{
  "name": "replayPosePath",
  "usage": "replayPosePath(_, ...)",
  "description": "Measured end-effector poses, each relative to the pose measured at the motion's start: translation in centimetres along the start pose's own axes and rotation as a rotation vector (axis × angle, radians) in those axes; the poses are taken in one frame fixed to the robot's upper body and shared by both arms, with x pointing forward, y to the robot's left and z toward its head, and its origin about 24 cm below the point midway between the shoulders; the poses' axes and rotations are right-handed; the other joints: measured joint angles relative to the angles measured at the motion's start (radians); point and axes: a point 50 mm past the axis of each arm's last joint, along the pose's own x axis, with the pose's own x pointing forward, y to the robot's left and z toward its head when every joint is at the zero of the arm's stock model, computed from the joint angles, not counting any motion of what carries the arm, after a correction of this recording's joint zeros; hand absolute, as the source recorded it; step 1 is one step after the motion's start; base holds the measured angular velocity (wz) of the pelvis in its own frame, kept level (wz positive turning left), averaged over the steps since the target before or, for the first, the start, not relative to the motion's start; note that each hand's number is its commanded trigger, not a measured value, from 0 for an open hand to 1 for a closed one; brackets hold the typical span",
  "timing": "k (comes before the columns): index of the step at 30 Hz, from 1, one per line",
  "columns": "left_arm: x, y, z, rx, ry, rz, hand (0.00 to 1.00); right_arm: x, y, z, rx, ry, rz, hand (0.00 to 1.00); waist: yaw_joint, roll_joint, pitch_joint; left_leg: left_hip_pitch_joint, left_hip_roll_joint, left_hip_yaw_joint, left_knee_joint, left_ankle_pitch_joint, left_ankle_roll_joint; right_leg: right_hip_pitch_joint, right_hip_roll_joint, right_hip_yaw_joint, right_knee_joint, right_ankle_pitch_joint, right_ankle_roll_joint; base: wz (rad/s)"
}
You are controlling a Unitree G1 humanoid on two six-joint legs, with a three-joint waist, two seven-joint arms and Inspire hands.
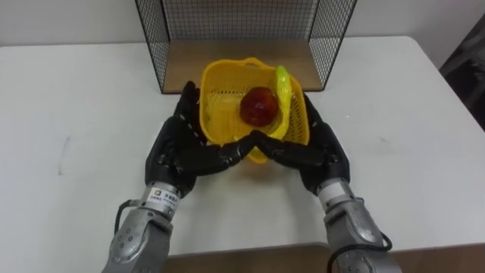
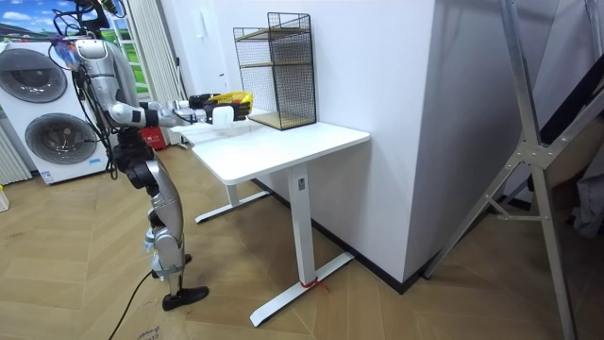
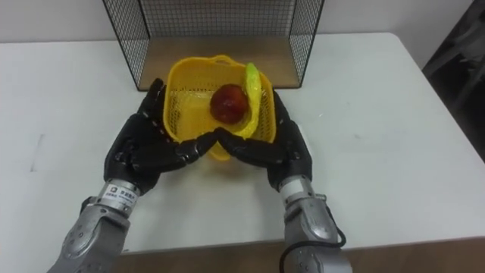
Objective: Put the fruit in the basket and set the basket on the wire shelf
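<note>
White table, matte, runs out to either side of left hand and right hand, and beyond them to a white wall. Below the hands: wood floor (herringbone pattern). Well behind the hands: two washing machines. Across the table from the hands: black wire-mesh shelf. Light even.
</note>
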Motion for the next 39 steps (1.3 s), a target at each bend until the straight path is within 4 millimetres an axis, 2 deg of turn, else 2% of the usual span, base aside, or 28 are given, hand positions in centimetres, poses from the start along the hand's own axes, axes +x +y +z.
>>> replayPosePath(3, 0.6, -0.4, 0.6, 0.000, -0.034, -0.015, 0.00, 0.6, 0.4, 0.8, 0.004, -0.043, 0.009, 0.00, -0.001, 0.001, 0.0004, 0.001, 0.000, 0.000, 0.001, 0.000, 0.000, 0.001, 0.000, 0.000, 0.000, 0.000, 0.000, 0.00)
replayPosePath(8, 0.7, -0.7, 0.8, -0.011, -0.054, -0.016, 0.00, 0.7, 0.7, 1.4, 0.008, -0.072, 0.009, 0.00, 0.000, 0.004, 0.0003, 0.000, 0.000, 0.000, 0.000, 0.000, 0.000, 0.000, 0.000, -0.001, 0.001, 0.000, 0.000, 0.00)
replayPosePath(15, 0.9, -1.6, 2.3, -0.014, -0.131, -0.054, 0.00, 0.8, 1.5, 2.9, 0.019, -0.148, 0.030, 0.00, -0.001, 0.004, -0.0002, 0.003, 0.001, 0.000, 0.001, 0.000, 0.000, 0.002, 0.000, -0.001, 0.001, 0.000, 0.000, 0.00)
replayPosePath(29, 1.2, -1.8, 2.6, -0.035, -0.154, -0.061, 0.00, 0.8, 1.7, 3.2, 0.022, -0.168, 0.038, 0.00, 0.000, 0.002, 0.0003, 0.019, 0.002, 0.002, 0.003, 0.000, 0.000, 0.018, 0.000, -0.001, 0.004, 0.000, 0.000, 0.00)
replayPosePath(32, 1.2, -1.8, 2.6, -0.032, -0.151, -0.060, 0.00, 0.8, 1.6, 3.2, 0.022, -0.167, 0.038, 0.00, 0.002, -0.002, 0.0033, 0.011, 0.008, 0.005, 0.051, -0.008, -0.005, 0.029, 0.001, -0.002, 0.014, -0.001, -0.001, 0.00)
replayPosePath(35, 1.2, -1.8, 2.6, -0.031, -0.151, -0.061, 0.00, 0.7, 1.6, 3.2, 0.023, -0.166, 0.040, 0.00, 0.020, 0.003, 0.0062, -0.020, 0.043, 0.010, 0.157, -0.074, -0.017, 0.007, 0.021, -0.007, 0.086, -0.043, -0.017, -0.10)
replayPosePath(37, 1.2, -1.7, 2.5, -0.031, -0.149, -0.057, 0.00, 0.6, 1.6, 3.0, 0.025, -0.160, 0.043, 0.00, 0.031, -0.002, 0.0073, -0.075, 0.083, 0.002, 0.300, -0.136, -0.036, -0.034, 0.040, -0.009, 0.195, -0.108, -0.035, -0.02)
replayPosePath(39, 1.1, -1.6, 2.5, -0.030, -0.147, -0.054, 0.00, 0.6, 1.6, 2.9, 0.025, -0.155, 0.046, 0.00, 0.031, -0.002, 0.0078, -0.119, 0.108, 0.001, 0.415, -0.162, -0.046, -0.066, 0.048, -0.012, 0.276, -0.165, -0.044, 0.06)
